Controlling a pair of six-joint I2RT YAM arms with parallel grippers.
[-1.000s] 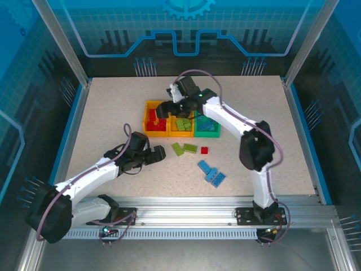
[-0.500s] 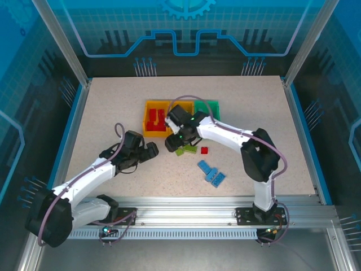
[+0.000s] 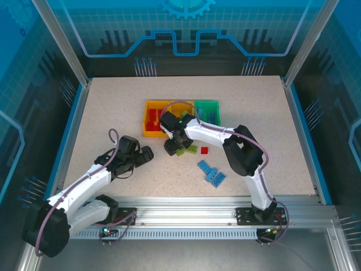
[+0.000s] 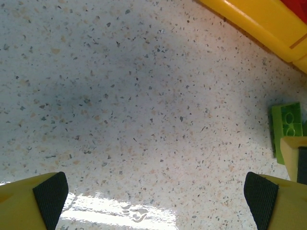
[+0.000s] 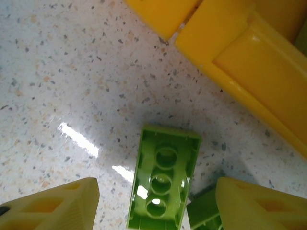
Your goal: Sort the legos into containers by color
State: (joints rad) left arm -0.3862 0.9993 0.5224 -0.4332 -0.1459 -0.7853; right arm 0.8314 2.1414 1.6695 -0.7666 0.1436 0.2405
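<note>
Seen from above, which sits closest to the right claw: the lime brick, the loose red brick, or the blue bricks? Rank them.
1. Lime brick: between the right gripper's open fingers.
2. Red brick: just to its right.
3. Blue bricks: farther right, lower in the view.

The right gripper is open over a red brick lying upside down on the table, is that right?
Not red: the right wrist view shows a lime green brick, upside down on the table, with the right gripper open over it.
</note>
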